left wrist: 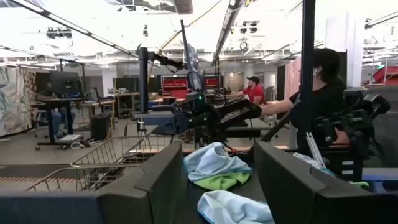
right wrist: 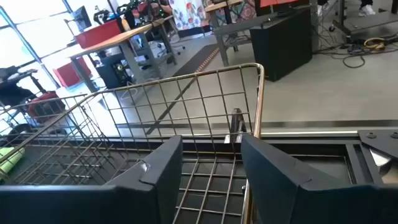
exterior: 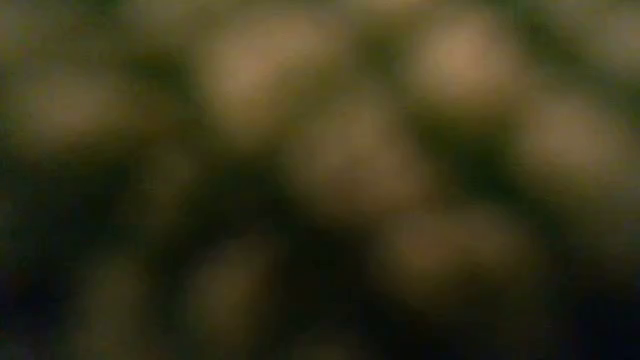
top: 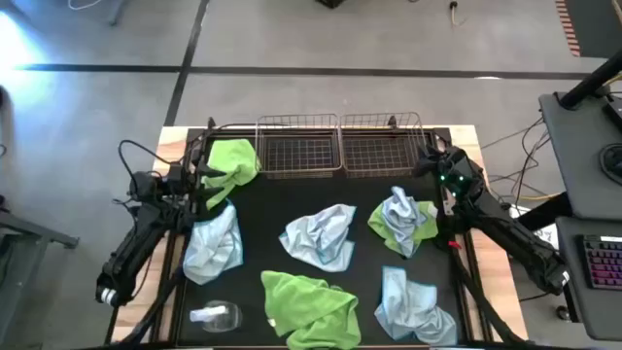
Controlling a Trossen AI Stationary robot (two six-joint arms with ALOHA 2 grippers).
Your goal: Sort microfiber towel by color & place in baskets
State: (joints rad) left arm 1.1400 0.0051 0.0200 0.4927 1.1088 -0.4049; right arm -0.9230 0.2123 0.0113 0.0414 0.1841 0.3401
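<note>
Across the black table (top: pixel 262 209) lie the cloths and, along its far edge, two wire baskets side by side, the left basket (top: pixel 298 148) and the right basket (top: pixel 381 146), both showing only bare mesh. One lime green towel (top: pixel 233 160) is lying on the table at the left basket's left end, beneath the left gripper. A larger green towel (top: pixel 306 303) sits at the near edge, with a pale blue towel (top: pixel 321 236) in the middle and another blue towel (top: pixel 214 243) toward the left. A mixed heap of blue and green cloth (top: pixel 403 222) lies toward the right, and a further blue towel (top: pixel 413 309) sits near the front right corner. A small clear bottle (top: pixel 216 314) lies at the front left. The left gripper (left wrist: pixel 217 177) hovers by the left basket, fingers partly open and holding nothing. The right gripper (right wrist: pixel 211 165) hangs over the right basket's end wall, fingers apart, also empty. The low view is a blur.
</note>
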